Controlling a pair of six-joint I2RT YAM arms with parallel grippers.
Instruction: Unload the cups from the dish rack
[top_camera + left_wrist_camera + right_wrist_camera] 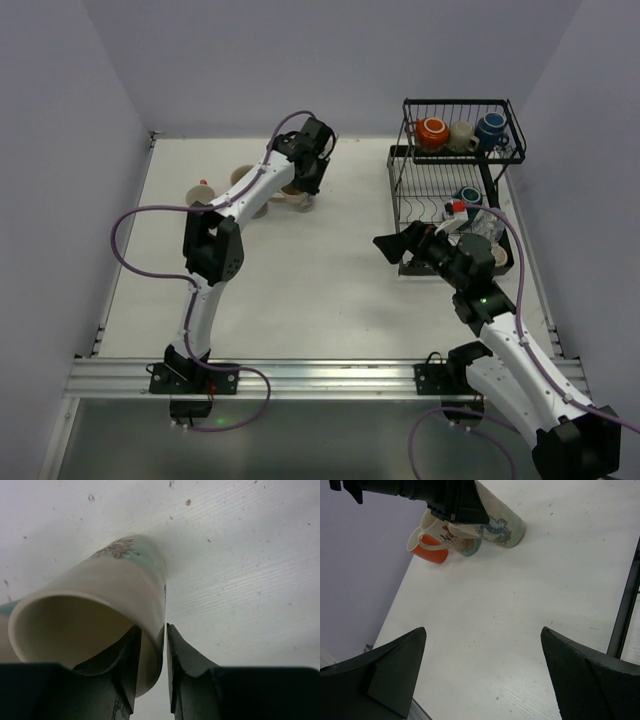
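The white bench (330, 290) carried the black wire dish rack (455, 102) at its far right corner. The right tool (482, 630) hung just in front of the dish rack's lower tray, its jaws spread wide and holding nothing. The left tool (153, 627) was well to the left of the dish rack, astride the wall of a patterned cream cup (115, 590). One finger was inside the mouth and one outside. A thin sliver of light showed by the outer finger, so whether it pinched the wall could not be told. The cup's base appeared to meet the bench, beside an orange cup (431, 552) and others already out.

In the dish rack's upper basket sat an orange-red mug (431, 131), a cream mug (461, 135) and a blue mug (490, 128). A teal mug (468, 195) lay in the lower tray.

These mugs looked like glazed ceramic: probably stiff, fairly weighty for their size, slick under the pads and liable to chip against the wire. The likely best hold was over the rim, one finger inside, close to the handle, lifting straight up clear of the basket.
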